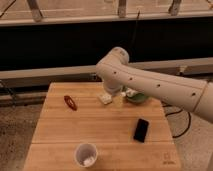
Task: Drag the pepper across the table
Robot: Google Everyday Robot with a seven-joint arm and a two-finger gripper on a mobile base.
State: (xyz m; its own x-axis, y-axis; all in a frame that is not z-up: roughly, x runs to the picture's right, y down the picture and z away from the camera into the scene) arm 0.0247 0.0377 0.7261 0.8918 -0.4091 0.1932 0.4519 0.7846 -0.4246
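You're on the approach: the gripper (112, 93) hangs wide open and empty at the table's (115, 145) 12 o'clock edge. The red pepper (70, 102) lies at 10 o'clock, untouched. Swing toward 9 o'clock, then descend onto it.

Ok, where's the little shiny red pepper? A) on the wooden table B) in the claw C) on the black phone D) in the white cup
A: the small glossy red pepper lies on the light wooden table, apart from the claw, which is near the green bowl at the back.
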